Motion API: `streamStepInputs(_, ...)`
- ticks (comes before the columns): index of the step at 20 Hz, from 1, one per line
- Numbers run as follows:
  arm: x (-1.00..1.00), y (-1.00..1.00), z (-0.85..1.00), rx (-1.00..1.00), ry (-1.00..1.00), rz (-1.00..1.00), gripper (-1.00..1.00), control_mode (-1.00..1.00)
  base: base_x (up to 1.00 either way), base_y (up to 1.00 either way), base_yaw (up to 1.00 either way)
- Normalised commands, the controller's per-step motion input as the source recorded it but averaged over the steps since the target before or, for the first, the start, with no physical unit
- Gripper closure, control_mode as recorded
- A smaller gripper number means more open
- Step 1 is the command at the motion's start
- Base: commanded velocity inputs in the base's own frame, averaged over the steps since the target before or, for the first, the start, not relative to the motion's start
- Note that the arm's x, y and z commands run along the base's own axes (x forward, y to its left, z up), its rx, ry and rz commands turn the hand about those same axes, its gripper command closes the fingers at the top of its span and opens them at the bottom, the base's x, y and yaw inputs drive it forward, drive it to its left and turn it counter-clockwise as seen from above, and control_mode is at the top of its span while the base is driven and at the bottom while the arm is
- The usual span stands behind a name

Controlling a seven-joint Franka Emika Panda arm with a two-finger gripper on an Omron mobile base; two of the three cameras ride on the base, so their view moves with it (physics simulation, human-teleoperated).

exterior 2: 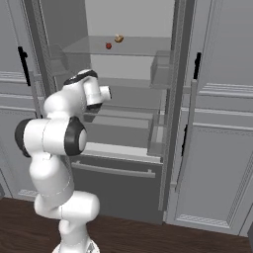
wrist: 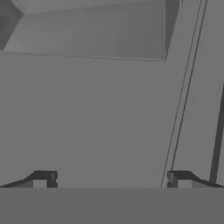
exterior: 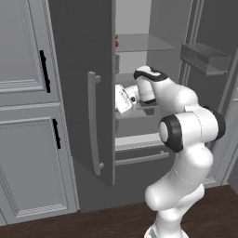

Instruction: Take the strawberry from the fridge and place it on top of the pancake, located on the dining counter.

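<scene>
Jaws are wide apart with nothing between them. In the hand view we see the gripper (wrist: pixel 111 179) pointing at the plain grey inner face of a fridge door, with no fruit in sight.

The fridge (exterior 2: pixel 129 99) has both doors open. The strawberry (exterior 2: pixel 108 46) sits on the top glass shelf (exterior 2: pixel 143 47), toward the back, with a small tan item (exterior 2: pixel 118 38) just beside it to the right. From the left base view we catch only a sliver of red past the door edge (exterior: pixel 116 43). Our hand (exterior: pixel 124 97) is inside the fridge but one shelf level lower, so the berry is above where we're aiming.

Our take on doing this step well:
- Raise the wrist first so the hand clears the front edge of the top shelf, then go in. Pushing straight up from here probably bumps the glass.
- Get the berry centered between the fingertips (wrist: pixel 43 179) in the hand view before closing. It's way smaller than the gripper, so a sloppy line-up just nudges it away.
- Come in from the left side of the berry, so we don't grab or knock the tan thing.
- Close gently and low on the berry, near the shelf. It looks round enough to roll.
</scene>
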Motion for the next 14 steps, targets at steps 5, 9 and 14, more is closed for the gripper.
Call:
streamStepInputs(5, -0.2, 0.68, 0.0, 0.0, 0.0, -0.09, -1.0, -1.0, 0.0, 0.0, 0.0)
streamStepInputs(9, -0.14, 0.78, 0.0, 0.0, 0.0, -0.09, -1.0, -1.0, 0.0, 0.0, 0.0)
streamStepInputs(14, -0.06, 0.68, 0.0, 0.0, 0.0, -0.07, -1.0, -1.0, 0.0, 0.0, 0.0)
